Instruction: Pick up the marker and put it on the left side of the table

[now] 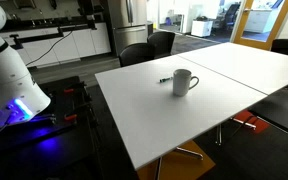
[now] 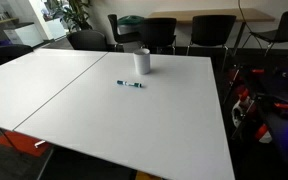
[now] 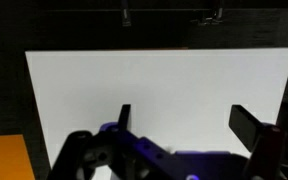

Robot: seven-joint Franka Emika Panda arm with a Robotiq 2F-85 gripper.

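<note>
The marker (image 2: 130, 84) is a thin dark stick with a bluish part. It lies flat on the white table (image 2: 104, 120), just in front of a white mug (image 2: 142, 61). In an exterior view the marker (image 1: 164, 79) lies beside the mug (image 1: 184, 82) on the table (image 1: 184, 120). The wrist view looks down on bare tabletop (image 3: 164, 85). My gripper (image 3: 184, 122) is open and empty above it, its two dark fingers wide apart. Neither marker nor mug shows in the wrist view. The arm's white base (image 1: 9, 70) stands off the table's end.
Black chairs (image 2: 159, 32) stand along the far side of the table, and more chairs (image 1: 149, 47) at its back. A second white table (image 1: 254, 60) adjoins this one. The robot's stand with cables and blue light (image 2: 274, 105) is beside the table's edge.
</note>
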